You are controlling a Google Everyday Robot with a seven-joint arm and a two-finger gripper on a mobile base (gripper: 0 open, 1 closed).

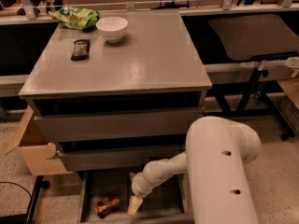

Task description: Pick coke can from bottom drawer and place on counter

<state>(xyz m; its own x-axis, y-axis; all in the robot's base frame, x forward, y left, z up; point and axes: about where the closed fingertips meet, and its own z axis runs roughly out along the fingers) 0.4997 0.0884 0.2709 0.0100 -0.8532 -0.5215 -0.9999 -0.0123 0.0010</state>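
Observation:
The coke can [107,205] lies on its side on the dark floor of the open bottom drawer [159,200], towards its left half. My gripper [134,204] hangs down inside the drawer, just right of the can with a small gap between them. The white arm [219,171] reaches in from the lower right. The grey counter [135,59] is the cabinet top above the drawers.
On the counter's far left stand a white bowl [112,28], a dark snack bar [80,49] and a green chip bag [74,17]. An open cardboard box [32,148] sits left of the cabinet. A darker tabletop [252,34] lies to the right.

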